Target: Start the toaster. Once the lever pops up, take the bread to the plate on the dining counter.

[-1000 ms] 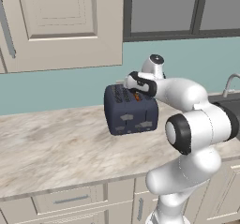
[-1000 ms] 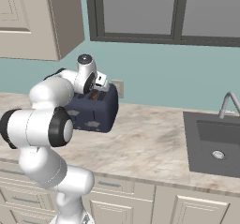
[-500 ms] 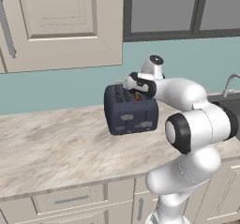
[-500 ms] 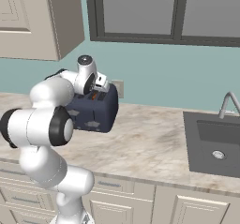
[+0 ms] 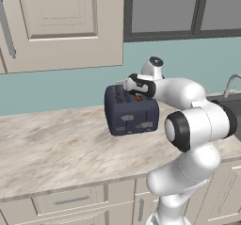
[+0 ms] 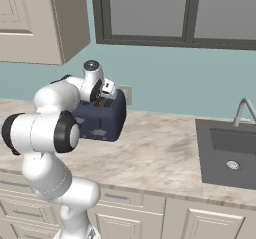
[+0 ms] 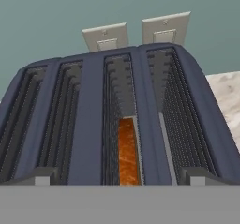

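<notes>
The dark navy four-slot toaster (image 5: 131, 113) (image 6: 100, 119) (image 7: 89, 124) stands on the marble worktop near the wall. The bread (image 7: 128, 155) sits low in its third slot from the left and shows as an orange-brown strip (image 5: 137, 97) (image 6: 102, 103). My gripper (image 5: 133, 85) (image 6: 107, 90) (image 7: 119, 178) hovers just over the toaster's top and points down into the slots. It is open wide and holds nothing, with its fingertips (image 7: 43, 176) over the slots, inside the toaster's outer edges. The plate and the dining counter are out of view.
Two wall outlets (image 7: 105, 38) sit on the teal wall behind the toaster. A dark sink (image 6: 232, 153) with a faucet (image 6: 242, 110) lies to the right. Upper cabinets (image 5: 61, 26) and a window (image 6: 175, 13) hang above. Bare worktop (image 5: 52, 148) stretches to the left.
</notes>
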Available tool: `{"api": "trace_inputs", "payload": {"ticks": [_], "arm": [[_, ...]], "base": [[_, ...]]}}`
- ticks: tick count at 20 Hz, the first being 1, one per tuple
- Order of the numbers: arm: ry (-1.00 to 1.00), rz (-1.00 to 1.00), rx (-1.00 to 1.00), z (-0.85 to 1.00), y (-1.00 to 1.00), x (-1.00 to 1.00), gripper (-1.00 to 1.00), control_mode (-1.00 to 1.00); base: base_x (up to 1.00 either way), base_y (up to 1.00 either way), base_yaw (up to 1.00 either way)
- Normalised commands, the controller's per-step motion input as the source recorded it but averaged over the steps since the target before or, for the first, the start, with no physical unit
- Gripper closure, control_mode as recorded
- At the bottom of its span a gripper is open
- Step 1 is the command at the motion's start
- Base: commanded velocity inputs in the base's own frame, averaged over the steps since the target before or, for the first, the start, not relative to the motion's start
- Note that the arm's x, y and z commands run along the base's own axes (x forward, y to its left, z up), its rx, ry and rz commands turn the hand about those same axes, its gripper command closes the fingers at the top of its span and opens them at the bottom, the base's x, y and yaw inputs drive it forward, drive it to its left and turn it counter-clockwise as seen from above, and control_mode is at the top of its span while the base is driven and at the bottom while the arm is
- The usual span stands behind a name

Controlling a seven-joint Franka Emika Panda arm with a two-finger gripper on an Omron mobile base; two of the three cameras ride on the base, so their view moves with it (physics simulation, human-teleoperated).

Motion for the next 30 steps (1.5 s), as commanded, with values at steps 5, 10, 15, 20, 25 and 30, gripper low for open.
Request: {"api": "trace_inputs", "payload": {"ticks": [5, 10, 15, 20, 25, 30], "arm": [[0.00, 0.00, 0.00, -0.07, 0.00, 0.04, -1.00, -1.00], [0.00, 0.00, 0.00, -0.05, 0.00, 0.00, -1.00, -1.00], [0.00, 0.00, 0.00, -0.03, 0.00, 0.00, -1.00, -1.00], [0.00, 0.00, 0.00, -0.04, 0.00, 0.00, -1.00, -1.00], [0.00, 0.00, 0.00, -0.04, 0.00, 0.00, -1.00, -1.00], [0.00, 0.00, 0.00, -0.06, 0.00, 0.00, -1.00, -1.00]], "base": [[0.00, 0.00, 0.00], [0.00, 0.00, 0.00], [0.00, 0.00, 0.00], [0.00, 0.00, 0.00], [0.00, 0.00, 0.00], [0.00, 0.00, 0.00]]}}
